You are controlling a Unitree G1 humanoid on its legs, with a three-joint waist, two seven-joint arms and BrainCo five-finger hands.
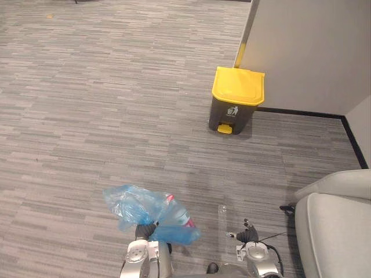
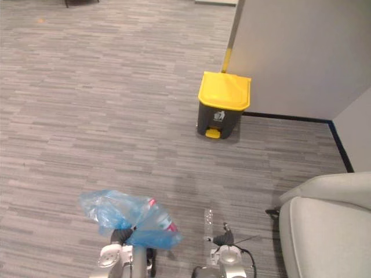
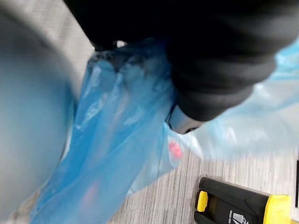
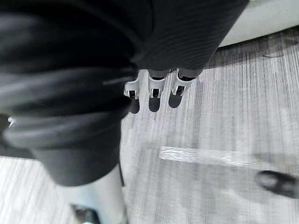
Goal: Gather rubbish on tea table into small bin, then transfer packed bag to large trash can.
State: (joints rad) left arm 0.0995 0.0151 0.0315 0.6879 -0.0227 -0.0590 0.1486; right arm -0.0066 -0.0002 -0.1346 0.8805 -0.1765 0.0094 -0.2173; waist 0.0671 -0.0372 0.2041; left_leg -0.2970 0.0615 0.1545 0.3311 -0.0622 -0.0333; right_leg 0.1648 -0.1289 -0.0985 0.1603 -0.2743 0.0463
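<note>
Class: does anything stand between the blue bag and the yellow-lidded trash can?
Nothing visible does: only bare carpet lies between the blue bag, held in the left hand, and the trash can, whose lid is shut.

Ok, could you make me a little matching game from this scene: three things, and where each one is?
Things:
1. blue bag
2. trash can
3. sofa

Places:
a) beside the wall, its yellow lid down
b) on the robot's right
c) bunched in the left hand

Pairs: 1-c, 2-a, 3-b.
</note>
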